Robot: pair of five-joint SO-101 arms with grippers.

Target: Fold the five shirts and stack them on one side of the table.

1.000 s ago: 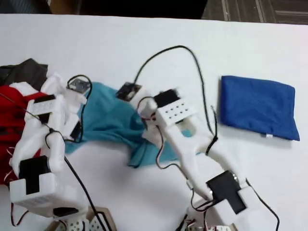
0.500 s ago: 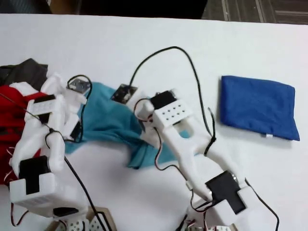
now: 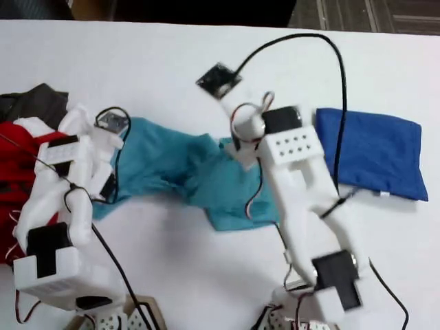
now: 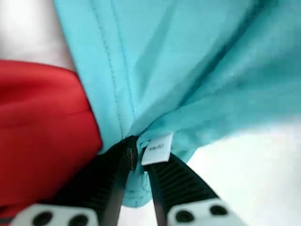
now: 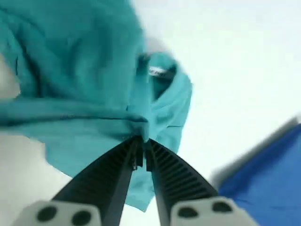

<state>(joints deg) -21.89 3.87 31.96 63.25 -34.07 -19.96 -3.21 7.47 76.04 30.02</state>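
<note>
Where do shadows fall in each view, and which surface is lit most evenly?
High view: the white table is evenly lit, with no hard shadows. Right wrist view: a grey shadow band borders the blue shirt. Left wrist view: dark creases shade the teal shirt near the left gripper.

- We see a white tag (image 4: 157, 148) on the teal shirt (image 4: 188, 61); its print is too blurred to read.
- The collar tag (image 5: 158, 71) is equally unreadable to us.

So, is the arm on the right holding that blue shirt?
No, the right hand is pinched shut on the teal shirt, and the blue shirt lies on the table beside it.
</note>
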